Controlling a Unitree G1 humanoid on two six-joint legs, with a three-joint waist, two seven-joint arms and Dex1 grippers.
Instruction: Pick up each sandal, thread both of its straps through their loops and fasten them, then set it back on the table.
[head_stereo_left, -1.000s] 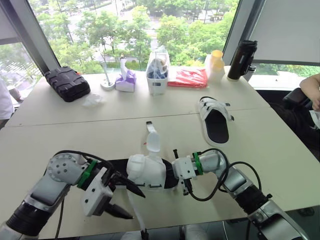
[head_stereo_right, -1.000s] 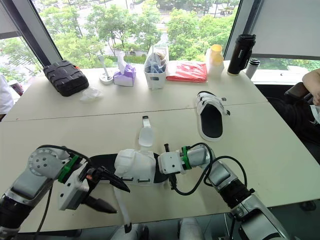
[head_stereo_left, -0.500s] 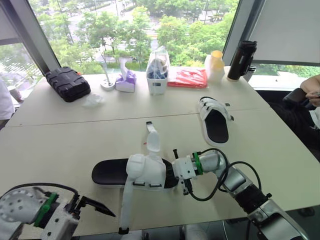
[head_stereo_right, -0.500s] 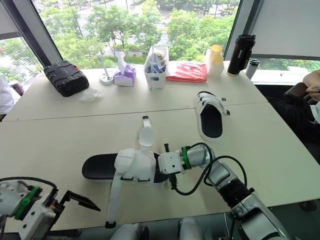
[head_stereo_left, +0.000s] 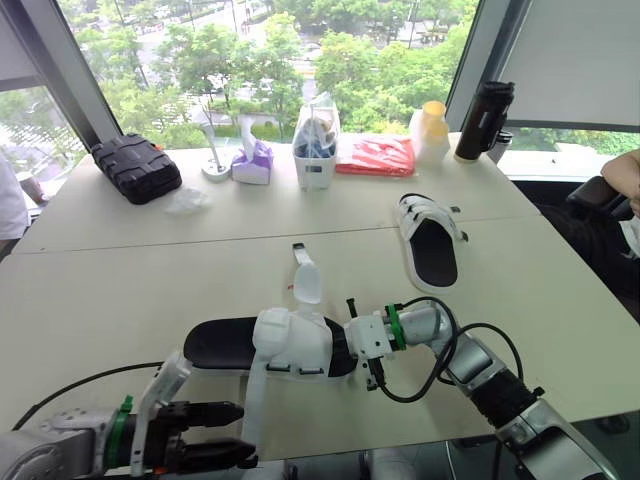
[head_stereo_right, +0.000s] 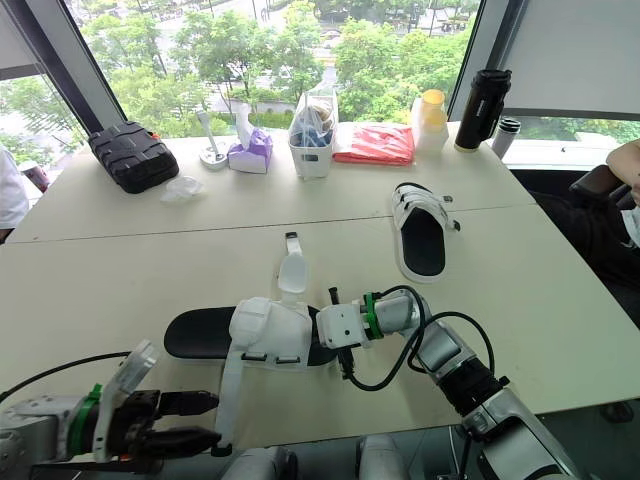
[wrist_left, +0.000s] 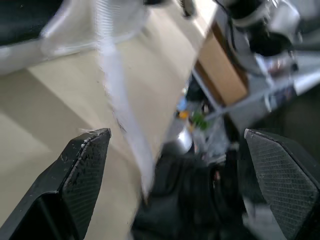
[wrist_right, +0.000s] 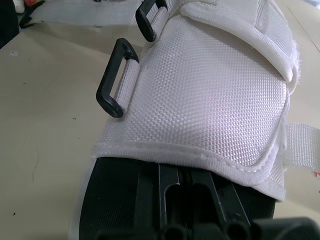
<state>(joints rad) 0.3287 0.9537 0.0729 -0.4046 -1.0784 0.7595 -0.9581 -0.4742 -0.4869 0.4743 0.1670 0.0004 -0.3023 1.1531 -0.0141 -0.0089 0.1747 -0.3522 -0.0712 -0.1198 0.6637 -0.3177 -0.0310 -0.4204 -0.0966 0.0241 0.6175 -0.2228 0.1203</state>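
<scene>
At the front edge of the bench (head_stereo_left: 120, 270): near sandal (head_stereo_left: 290, 345) lies flat, black sole, white upper, both straps loose. The hanging strap (head_stereo_left: 252, 405) drops from the sandal's side over the edge. The other strap (head_stereo_left: 303, 275) lies flat, pointing from the sandal toward the windows. Two black loops (wrist_right: 116, 77) stick out from the upper.

Left hand (head_stereo_left: 240, 432) is below and left of the sandal with its fingers (wrist_left: 85, 175) spread wide, the hanging strap between them. Right hand (head_stereo_left: 368, 345) butts against the sandal's right end; can't tell if it's clamped.

Second sandal (head_stereo_left: 430, 245) is beyond and right of the near one, well apart. Farther beyond the sandal, along the glass, sit a black case (head_stereo_left: 135, 168), tissue box (head_stereo_left: 250, 162), white tub (head_stereo_left: 316, 150), red packet (head_stereo_left: 378, 155) and black flask (head_stereo_left: 484, 120). Trees outside. A person's arm (head_stereo_left: 622, 172) is far right of the sandal.
</scene>
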